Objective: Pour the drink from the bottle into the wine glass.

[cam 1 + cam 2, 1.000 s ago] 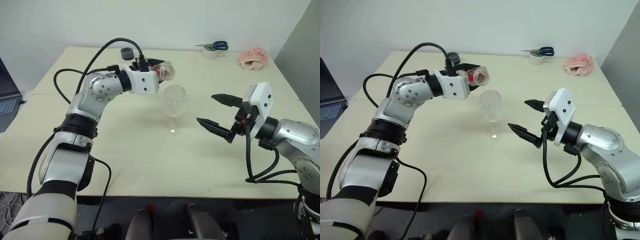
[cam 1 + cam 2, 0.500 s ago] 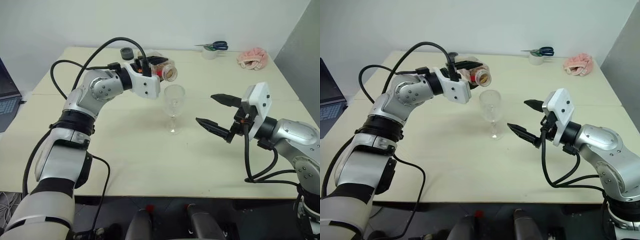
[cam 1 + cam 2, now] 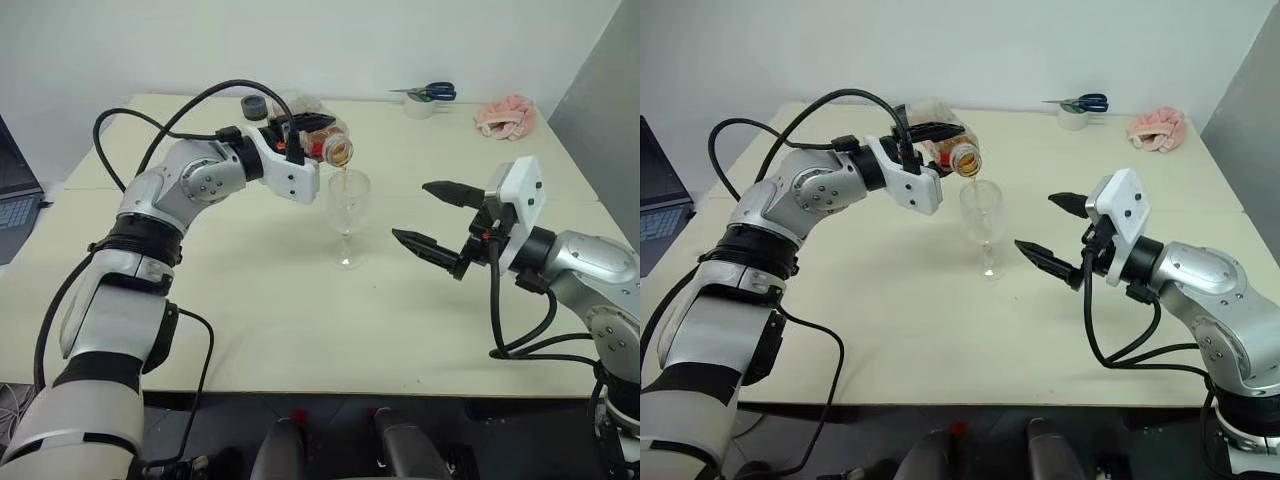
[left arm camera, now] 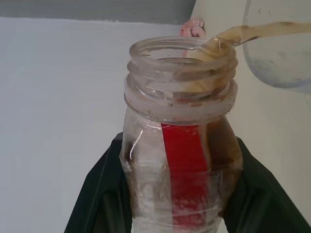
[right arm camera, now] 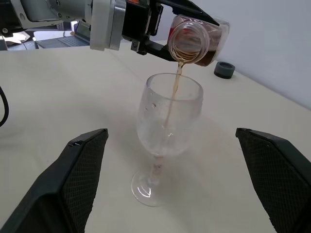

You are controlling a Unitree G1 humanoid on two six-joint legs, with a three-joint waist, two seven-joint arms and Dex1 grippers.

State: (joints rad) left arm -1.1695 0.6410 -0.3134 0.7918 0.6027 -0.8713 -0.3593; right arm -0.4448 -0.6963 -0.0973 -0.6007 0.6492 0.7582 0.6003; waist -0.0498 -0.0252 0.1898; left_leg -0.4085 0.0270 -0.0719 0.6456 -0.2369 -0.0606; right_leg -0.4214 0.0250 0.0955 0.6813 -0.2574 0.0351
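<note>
The left gripper pinches the bottle, tipped mouth-down just above the glass on the table. A thin amber drink stream, plain from the right wrist, falls into the bowl. The left wrist shows the bottle's red label between its fingers. The right gripper hangs spread wide beside the glass, apart from it. Scissors and a pink cloth lie far beyond.

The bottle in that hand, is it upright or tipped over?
Tipped. The bottle lies nearly sideways in the left hand, mouth above the wine glass, with a thin stream of drink falling in.
</note>
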